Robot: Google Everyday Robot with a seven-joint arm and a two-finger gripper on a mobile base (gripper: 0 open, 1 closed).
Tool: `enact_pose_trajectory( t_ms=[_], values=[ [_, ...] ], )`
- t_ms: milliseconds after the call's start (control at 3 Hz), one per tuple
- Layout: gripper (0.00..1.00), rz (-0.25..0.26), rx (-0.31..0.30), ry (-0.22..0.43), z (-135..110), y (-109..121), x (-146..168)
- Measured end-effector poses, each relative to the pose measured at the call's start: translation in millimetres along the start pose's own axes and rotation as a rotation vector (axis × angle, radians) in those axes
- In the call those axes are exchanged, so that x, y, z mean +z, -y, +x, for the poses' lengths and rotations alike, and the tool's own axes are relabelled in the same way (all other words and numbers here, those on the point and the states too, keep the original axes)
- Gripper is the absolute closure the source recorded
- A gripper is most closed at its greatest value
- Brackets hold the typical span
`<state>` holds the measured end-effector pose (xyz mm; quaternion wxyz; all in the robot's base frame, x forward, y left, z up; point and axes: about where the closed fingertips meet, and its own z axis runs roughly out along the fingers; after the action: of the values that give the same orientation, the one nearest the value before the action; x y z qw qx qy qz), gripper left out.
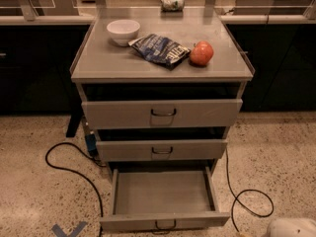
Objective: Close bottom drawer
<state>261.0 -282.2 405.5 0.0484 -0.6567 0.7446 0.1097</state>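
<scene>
High frontal view of cabinet, tool bottom-right

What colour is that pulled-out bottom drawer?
The bottom drawer is plain grey, handle dark, seen in the camera view. The gripper is out of sight.

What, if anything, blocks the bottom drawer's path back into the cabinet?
Nothing visible. The bottom drawer is pulled out, tray empty. Floor cables lie beside the cabinet, off its path. The gripper is out of view; only a white arm part shows bottom right.

Probably a lab: metal drawer cabinet, dark benches.
</scene>
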Motion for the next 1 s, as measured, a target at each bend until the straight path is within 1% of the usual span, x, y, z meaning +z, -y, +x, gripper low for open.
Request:
enact_pose_trajectory(
  t_ms=[333, 667, 1000],
  values=[
    [0.0, -0.075, 0.017, 0.042, -2.7, -23.7, 40.4],
    [0.0, -0.075, 0.017, 0.042, -2.8, -23.7, 40.5],
    [0.0, -0.095, 0.03, 0.044, 5.1, -17.1, 62.4]
  ],
)
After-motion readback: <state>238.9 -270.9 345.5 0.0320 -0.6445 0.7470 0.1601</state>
